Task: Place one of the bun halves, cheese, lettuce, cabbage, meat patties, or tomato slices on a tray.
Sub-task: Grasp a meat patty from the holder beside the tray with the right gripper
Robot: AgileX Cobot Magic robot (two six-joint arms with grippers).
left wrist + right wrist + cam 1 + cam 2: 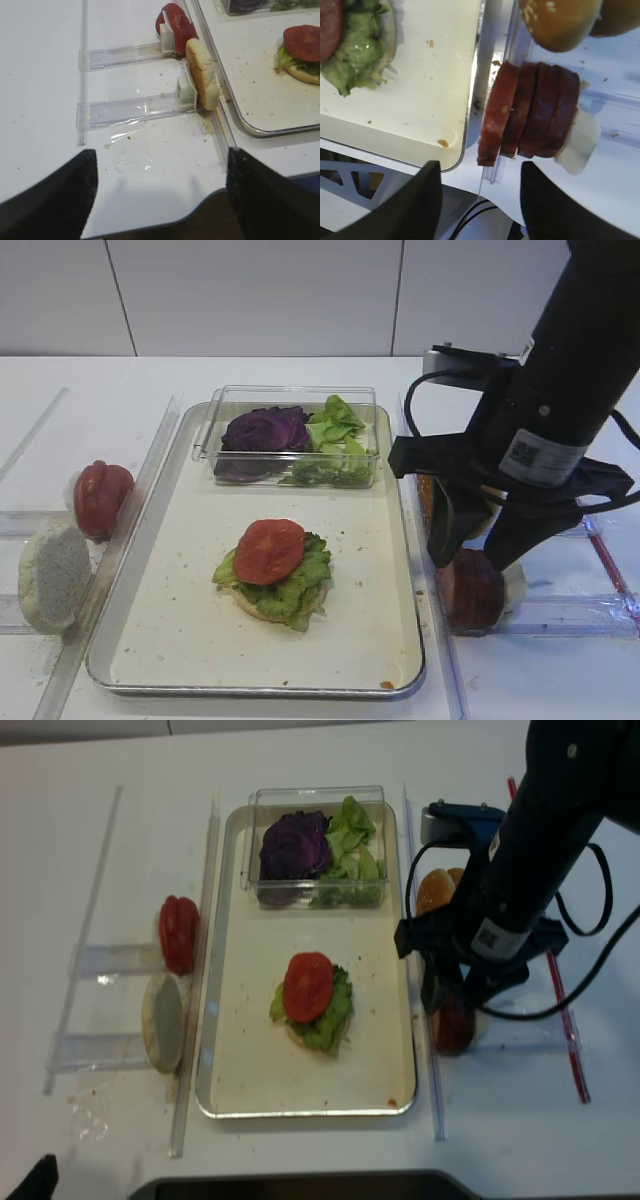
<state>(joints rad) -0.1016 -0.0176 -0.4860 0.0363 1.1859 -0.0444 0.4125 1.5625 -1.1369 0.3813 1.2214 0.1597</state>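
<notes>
On the silver tray point(180, 640) lies a bun half topped with lettuce point(300, 580) and a tomato slice point(268, 548). Several meat patties point(530, 115) stand on edge in a clear rack right of the tray. My right gripper point(480, 200) hangs open low beside them point(470, 590), holding nothing. My left gripper point(160, 195) is open and empty over the table's front left edge. A pale bun half point(202, 75) and tomato slices point(175, 25) stand in racks left of the tray. Cheese is out of view.
A clear plastic box point(290, 395) on the tray's far end holds purple cabbage point(265, 428) and green lettuce point(335, 435). Golden bun halves point(560, 22) sit behind the patties. A white pusher block point(580, 140) backs the patty row. Clear rails point(135, 510) flank the tray.
</notes>
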